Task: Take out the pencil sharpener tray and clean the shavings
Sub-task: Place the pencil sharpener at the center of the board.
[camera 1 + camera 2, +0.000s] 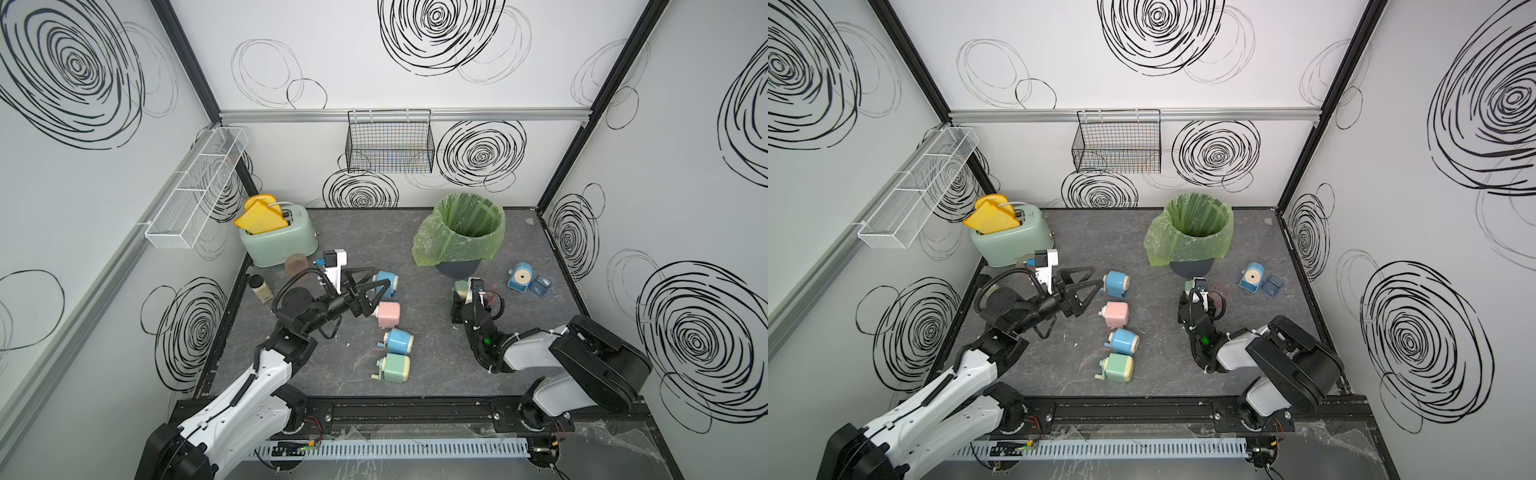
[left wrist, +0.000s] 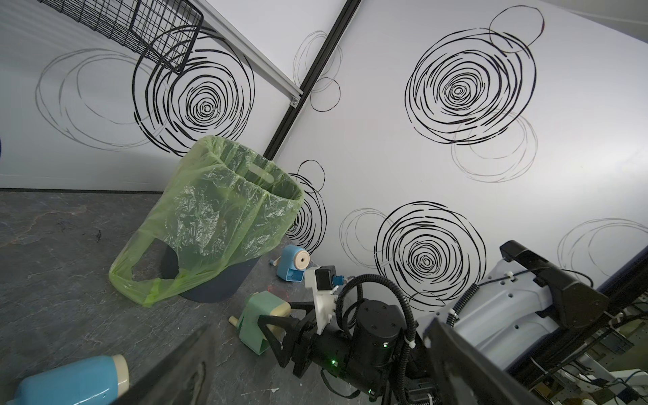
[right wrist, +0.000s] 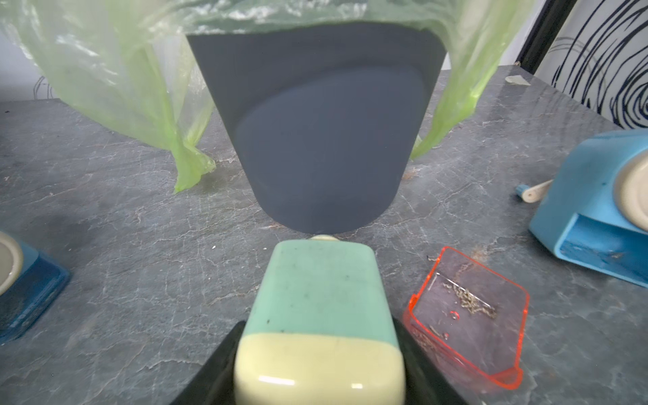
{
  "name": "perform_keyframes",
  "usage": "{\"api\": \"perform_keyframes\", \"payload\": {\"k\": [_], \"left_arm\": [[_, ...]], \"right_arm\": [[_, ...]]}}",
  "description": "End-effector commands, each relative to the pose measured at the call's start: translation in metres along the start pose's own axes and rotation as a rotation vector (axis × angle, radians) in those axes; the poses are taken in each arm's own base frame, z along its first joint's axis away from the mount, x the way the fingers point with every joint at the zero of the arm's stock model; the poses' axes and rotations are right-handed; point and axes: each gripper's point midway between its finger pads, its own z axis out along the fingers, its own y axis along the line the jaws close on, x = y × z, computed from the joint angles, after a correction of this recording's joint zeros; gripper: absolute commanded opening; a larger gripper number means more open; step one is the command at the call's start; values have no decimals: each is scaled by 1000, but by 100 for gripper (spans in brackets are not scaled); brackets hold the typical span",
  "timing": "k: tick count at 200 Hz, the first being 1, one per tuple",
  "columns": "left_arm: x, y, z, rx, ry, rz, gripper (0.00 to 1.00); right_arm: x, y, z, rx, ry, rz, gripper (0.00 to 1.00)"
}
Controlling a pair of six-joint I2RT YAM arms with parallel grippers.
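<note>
Two fingers (image 3: 217,371) flank sharpener (image 3: 317,308); tray (image 3: 491,357) beside.

The left arm (image 1: 257,386) reaches in from the near left corner with its elbow bent. The left hand (image 1: 380,297) is turned sideways, its fingers spread wide with nothing between them. The right arm (image 1: 528,353) lies folded low, and the right hand (image 1: 464,291) points forward, fingers pressed against both sides of the green sharpener (image 3: 315,291).
</note>
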Motion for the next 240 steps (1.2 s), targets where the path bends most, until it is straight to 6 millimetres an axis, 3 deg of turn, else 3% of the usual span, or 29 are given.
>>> {"api": "perform_keyframes", "payload": {"k": [1, 37, 103, 137, 192, 220, 240], "left_arm": [[-5, -8, -1, 39, -27, 14, 97], [-4, -8, -1, 43, -30, 10, 97], [-2, -8, -2, 45, -29, 4, 97], [-2, -7, -2, 43, -31, 5, 97], [-3, -8, -2, 48, -38, 2, 97], [-3, -7, -2, 51, -39, -1, 97], [-4, -9, -3, 52, -39, 3, 97]], "right_arm": [[5, -6, -2, 12, -3, 14, 70], [3, -3, -4, -11, 6, -5, 84], [-12, 3, -20, -70, -10, -31, 95], [-20, 27, -39, -219, 6, -57, 100], [-10, 79, -77, -526, 96, -59, 99], [5, 102, -73, -573, 154, -99, 99], [26, 107, -57, -510, 223, -106, 99]]}}
